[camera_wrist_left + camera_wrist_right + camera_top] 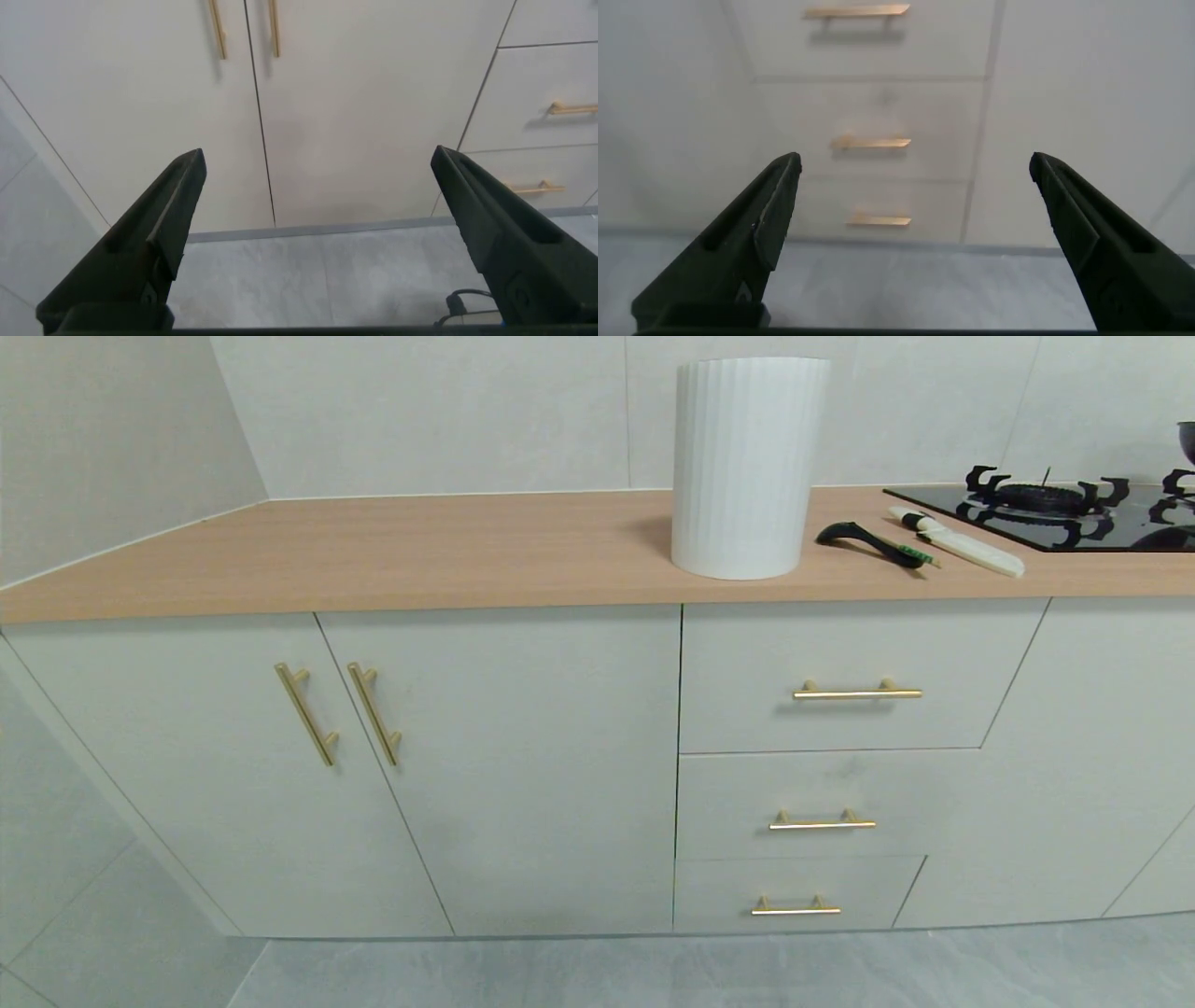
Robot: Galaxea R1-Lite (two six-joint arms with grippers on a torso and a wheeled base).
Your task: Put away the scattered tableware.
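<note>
On the wooden countertop [420, 546] a black-handled peeler [873, 543] and a white knife [957, 541] lie side by side, to the right of a tall white ribbed canister [744, 467]. My left gripper [318, 168] is open, held low and facing the double cabinet doors [262, 112] with nothing between its fingers. My right gripper [915, 168] is also open and empty, held low in front of the stack of drawers [868, 121].
A black gas hob [1055, 509] sits at the right end of the counter. Below are two cabinet doors with brass handles [341, 709] and three drawers with brass handles [857, 692]. Grey tiled floor [597, 971] lies in front.
</note>
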